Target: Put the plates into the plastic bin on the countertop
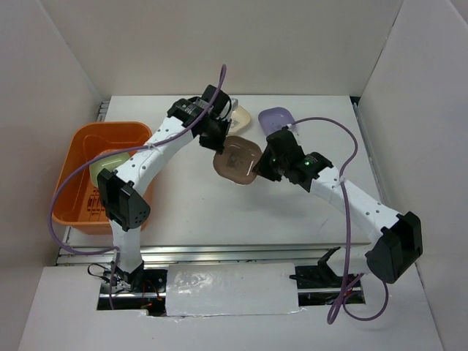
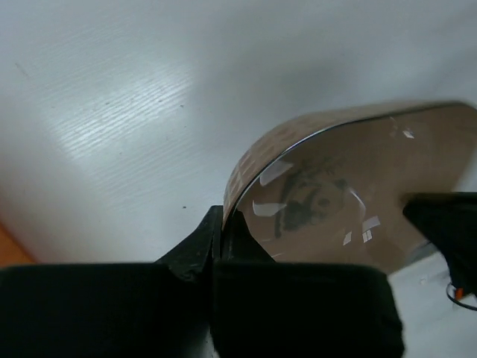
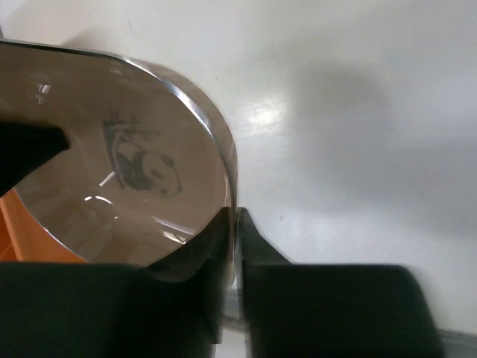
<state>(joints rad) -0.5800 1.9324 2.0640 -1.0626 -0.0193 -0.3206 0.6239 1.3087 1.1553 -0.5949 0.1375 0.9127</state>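
Note:
A brown plate (image 1: 236, 159) with a dark panda print hangs above the white countertop (image 1: 205, 212), held at two opposite rims. My left gripper (image 1: 218, 143) is shut on its far-left rim; in the left wrist view the gripper (image 2: 221, 226) pinches the plate (image 2: 350, 186). My right gripper (image 1: 261, 167) is shut on its right rim; in the right wrist view the gripper (image 3: 235, 224) pinches the plate (image 3: 127, 164). The orange plastic bin (image 1: 82, 146) stands at the left with a pale green plate (image 1: 110, 165) inside.
A lavender plate (image 1: 276, 118) and a cream plate (image 1: 241, 117) lie on the countertop at the back, just behind the grippers. White wall panels (image 1: 420, 88) close in the back and both sides. The left arm reaches over the bin's right wall.

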